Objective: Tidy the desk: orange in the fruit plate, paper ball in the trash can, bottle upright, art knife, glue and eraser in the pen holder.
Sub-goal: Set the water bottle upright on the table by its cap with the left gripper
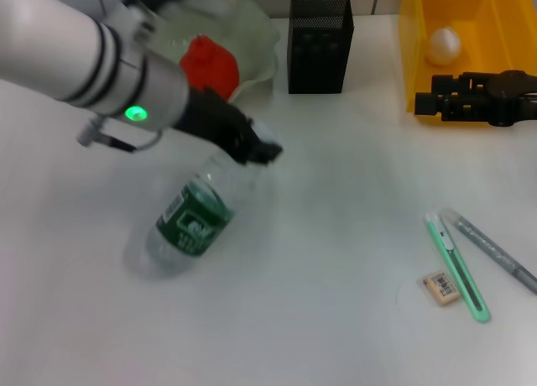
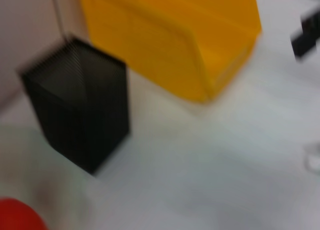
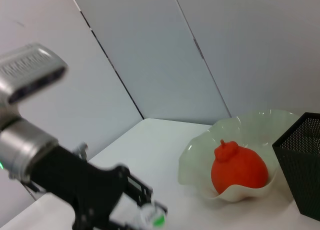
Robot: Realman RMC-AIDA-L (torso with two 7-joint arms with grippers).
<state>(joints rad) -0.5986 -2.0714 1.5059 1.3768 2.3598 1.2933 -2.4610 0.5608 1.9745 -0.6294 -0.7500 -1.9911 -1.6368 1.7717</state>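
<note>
Head view: left hand (image 1: 256, 147) at the neck of the bottle (image 1: 195, 221), which is tilted, base toward the near-left corner of the tabletop (image 1: 336, 277); the fingers seem pinched on the cap end. Orange (image 1: 210, 65) sits in the fruit plate (image 1: 252, 33) by the far edge: done. Paper ball (image 1: 443, 44) lies in the yellow trash can (image 1: 419, 59) at the far-right corner: done. Right hand (image 1: 430, 103) is parked just in front of the can; cannot tell its finger state. Art knife (image 1: 457, 267), glue (image 1: 495, 252) and eraser (image 1: 441, 287) lie near the right edge, not yet in the pen holder (image 1: 320, 42).

Left wrist view: pen holder (image 2: 77, 105), trash can (image 2: 175, 40) and part of the orange; own fingers not shown.

Right wrist view: orange (image 3: 238, 168) in the plate (image 3: 200, 155); left hand (image 3: 142, 210) closed around the bottle cap (image 3: 152, 217). Judgement: two of six done, bottle in progress.
</note>
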